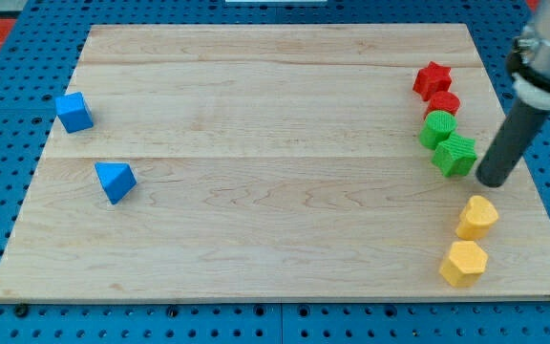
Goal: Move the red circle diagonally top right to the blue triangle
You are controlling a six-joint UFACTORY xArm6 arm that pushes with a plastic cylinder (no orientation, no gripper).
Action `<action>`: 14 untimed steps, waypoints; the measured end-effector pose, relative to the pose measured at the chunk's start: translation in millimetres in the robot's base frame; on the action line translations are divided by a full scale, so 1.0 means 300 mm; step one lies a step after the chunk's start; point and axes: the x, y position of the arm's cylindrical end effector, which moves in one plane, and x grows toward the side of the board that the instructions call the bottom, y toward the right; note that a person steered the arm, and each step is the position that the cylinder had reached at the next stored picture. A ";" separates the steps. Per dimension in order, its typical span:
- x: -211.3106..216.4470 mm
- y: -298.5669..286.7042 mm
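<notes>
Nearest the camera sat a yellow hexagonal block (463,263), a yellow heart-like block (477,217) above it. The bare rod's tip (492,181), gripping nothing, stood just right of the green star block (455,154). The red circle block (443,103) sat wedged between the red star block (433,78) and green circle block (438,127), well apart from the blue triangle block (115,180) beside a blue cube (74,111). Freeing it probably meant approaching from its right, pushing leftward.

Locate the blue cube (74,112) far left on the bench (256,239). At right: red star (433,78), green circle (438,127), green star (455,154), yellow heart (477,217), yellow hexagon (463,263).
</notes>
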 end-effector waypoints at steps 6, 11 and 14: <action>-0.338 -0.357; -0.229 -0.286; -0.226 -0.266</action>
